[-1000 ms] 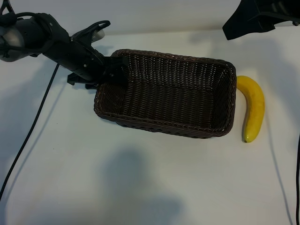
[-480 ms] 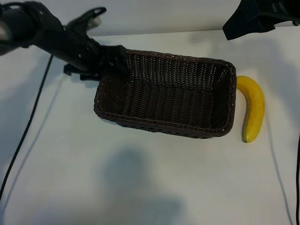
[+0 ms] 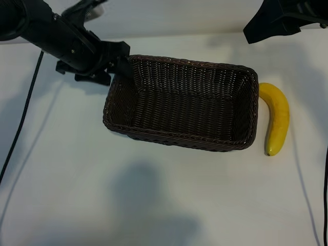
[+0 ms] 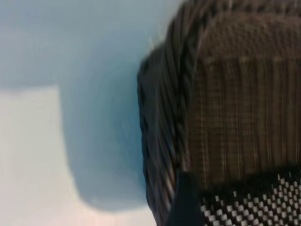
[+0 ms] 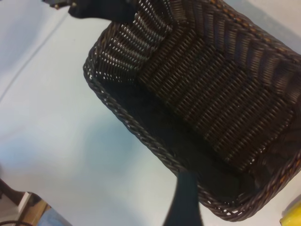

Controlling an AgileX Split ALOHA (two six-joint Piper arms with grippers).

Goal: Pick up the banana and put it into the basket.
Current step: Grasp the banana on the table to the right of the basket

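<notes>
Basket point(image 3: 184, 102) mid-table point(image 3: 102, 195); banana point(image 3: 277, 118) on the table just beside its right end, outside.

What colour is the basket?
Dark brown woven wicker basket, shown best in the exterior view.

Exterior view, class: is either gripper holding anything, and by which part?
Nothing is held. The left gripper hangs open over the dark brown woven wicker basket's rim; the curved yellow banana lies untouched beside the basket, and the right arm is parked.

The basket point(image 4: 221, 108) end stands on the pale table point(image 4: 37, 155).
</notes>
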